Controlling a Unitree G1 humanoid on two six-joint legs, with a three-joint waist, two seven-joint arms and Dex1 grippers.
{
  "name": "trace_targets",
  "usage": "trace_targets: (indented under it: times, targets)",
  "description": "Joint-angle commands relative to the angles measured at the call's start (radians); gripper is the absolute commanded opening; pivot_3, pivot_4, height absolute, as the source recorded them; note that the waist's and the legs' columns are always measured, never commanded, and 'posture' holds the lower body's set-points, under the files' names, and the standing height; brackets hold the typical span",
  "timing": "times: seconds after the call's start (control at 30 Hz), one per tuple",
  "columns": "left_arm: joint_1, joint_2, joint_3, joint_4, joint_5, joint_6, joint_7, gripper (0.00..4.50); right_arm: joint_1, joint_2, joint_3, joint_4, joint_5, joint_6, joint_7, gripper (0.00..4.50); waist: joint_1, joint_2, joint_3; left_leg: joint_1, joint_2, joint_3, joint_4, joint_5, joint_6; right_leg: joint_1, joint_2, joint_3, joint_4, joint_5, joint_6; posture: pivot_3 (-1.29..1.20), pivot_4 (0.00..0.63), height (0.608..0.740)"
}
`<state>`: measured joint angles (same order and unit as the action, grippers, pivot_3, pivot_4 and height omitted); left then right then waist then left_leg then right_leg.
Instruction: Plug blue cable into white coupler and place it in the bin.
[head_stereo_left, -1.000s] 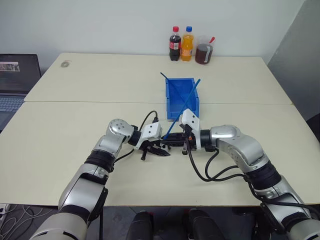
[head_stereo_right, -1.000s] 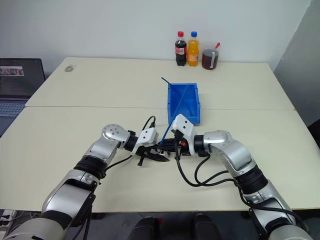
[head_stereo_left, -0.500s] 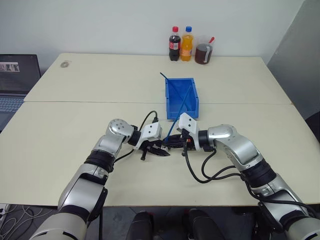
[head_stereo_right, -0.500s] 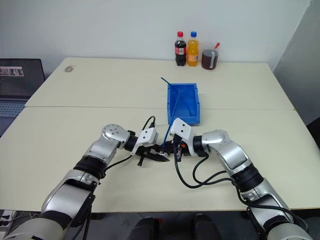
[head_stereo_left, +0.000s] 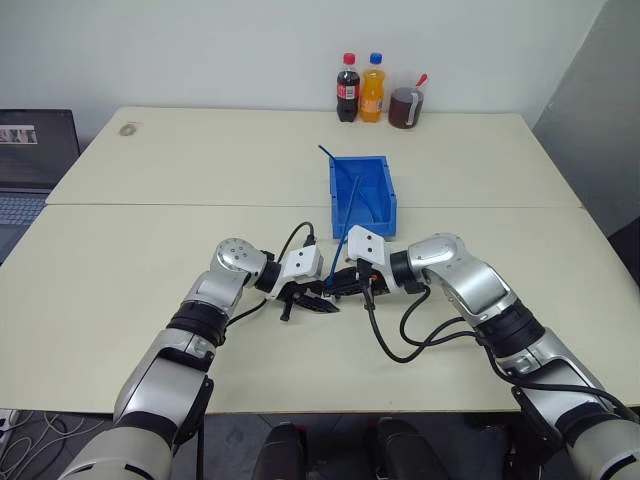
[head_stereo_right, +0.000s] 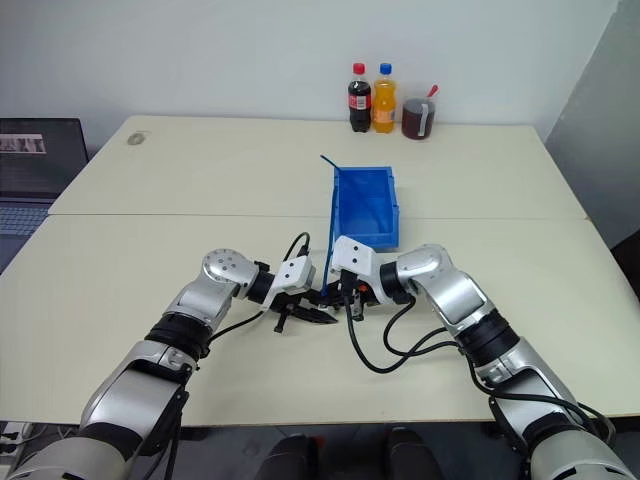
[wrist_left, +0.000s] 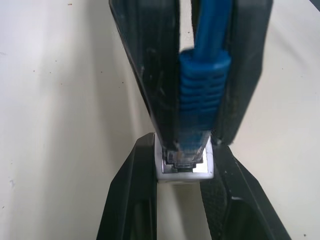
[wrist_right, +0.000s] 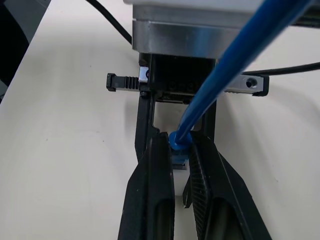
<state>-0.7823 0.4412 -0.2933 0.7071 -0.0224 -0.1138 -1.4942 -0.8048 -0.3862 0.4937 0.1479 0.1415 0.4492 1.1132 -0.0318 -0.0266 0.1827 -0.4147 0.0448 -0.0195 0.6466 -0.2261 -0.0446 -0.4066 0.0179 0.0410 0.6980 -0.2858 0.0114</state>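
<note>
Silver metallic arms showing black joint bands, white housings sitting at the wrists, left gripper (head_stereo_left: 322, 303) and right gripper (head_stereo_left: 338, 287) bearing ridged black fingers (wrist_left: 135, 200), thick black cables looping from both wrists

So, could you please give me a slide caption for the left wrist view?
Left gripper holds the white coupler while right gripper seats the blue cable plug.

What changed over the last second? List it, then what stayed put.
The right gripper, shut on the blue cable, rolled and edged toward the left gripper; the cable's free end swung from leaning right to nearly upright over the bin. Left gripper stayed shut on the white coupler. Bin and bottles unmoved.
</note>
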Motion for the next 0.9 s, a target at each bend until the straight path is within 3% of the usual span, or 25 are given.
trace_targets:
  times: [0.03,0.67,0.73,0.9]
  targets:
    - [0.003,0.007,-0.016,-0.002,0.021,0.014,0.002,0.8,-0.017,0.013,0.039,0.037,-0.055,-0.007,0.014,0.15,0.0,0.0,0.0,0.0,0.0,0.0,0.0,0.0,0.0,0.0,0.0,0.0,0.0,0.0,0.0,0.0,0.15,0.74]
    - [0.029,0.019,-0.009,-0.05,0.017,0.025,0.026,0.8,0.081,0.029,0.033,0.181,-0.103,0.016,-0.007,0.15,-0.002,0.002,-0.017,0.006,0.0,0.002,-0.001,0.0,0.0,0.004,0.001,0.002,0.001,-0.002,0.003,0.0,0.15,0.74]
    - [0.025,0.014,0.016,-0.039,0.003,0.003,0.049,1.5,0.093,0.03,-0.022,0.162,-0.071,0.032,-0.028,0.15,-0.002,0.002,-0.018,0.006,0.0,0.002,-0.001,0.0,0.0,0.004,0.001,0.002,0.001,-0.002,0.003,0.0,0.15,0.74]
    - [0.036,0.017,0.076,-0.081,-0.057,0.047,0.078,2.52,0.147,0.023,-0.129,0.081,-0.009,0.086,-0.061,0.15,-0.001,0.002,-0.018,0.006,0.0,0.002,-0.001,0.0,0.0,0.005,0.001,0.002,0.001,-0.002,0.003,0.0,0.15,0.74]
